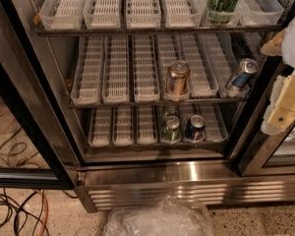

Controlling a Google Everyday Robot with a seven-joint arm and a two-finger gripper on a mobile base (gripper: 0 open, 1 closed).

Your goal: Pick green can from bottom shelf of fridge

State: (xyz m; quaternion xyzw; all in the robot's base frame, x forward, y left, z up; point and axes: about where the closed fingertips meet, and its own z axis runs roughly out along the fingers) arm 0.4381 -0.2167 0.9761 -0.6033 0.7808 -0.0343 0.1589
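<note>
My pincer [285, 100] hangs at the right edge of the view, by the right door frame of the fridge [187, 178], level with the middle rack. It is open. The green can [171, 130] stands upright at the front of the bottom shelf [118, 127], well apart from my pincer, below it and to its left. A second green can [170, 111] stands just behind it, and a dark blue can [194, 127] stands just beside it on the right.
</note>
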